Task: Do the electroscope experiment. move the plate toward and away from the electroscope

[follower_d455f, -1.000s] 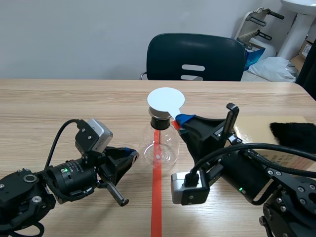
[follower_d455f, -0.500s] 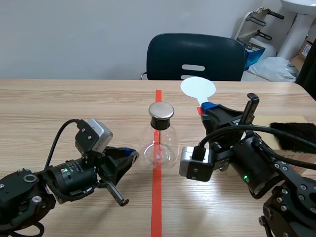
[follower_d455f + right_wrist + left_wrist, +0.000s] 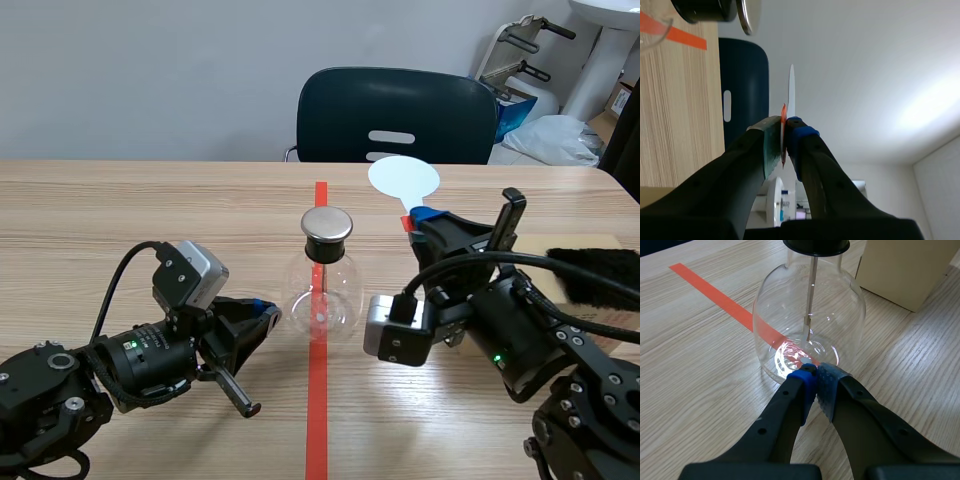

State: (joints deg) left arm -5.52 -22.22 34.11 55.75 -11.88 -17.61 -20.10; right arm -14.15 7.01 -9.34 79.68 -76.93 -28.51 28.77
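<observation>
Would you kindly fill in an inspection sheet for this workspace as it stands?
Surface: wooden table, orange-red tape line down its middle.
Job's things: glass electroscope upright on the tape line; white plate held up, off to its side, apart from the cap.
Clutter: tan box with a black furry cloth on it.
Grippers: left pincer shut on nothing, tips at the electroscope's base; right pincer shut on the plate's handle.
Cables: black cable arching over the left arm; more across the right arm.
Surroundings: dark chair behind the table.
</observation>
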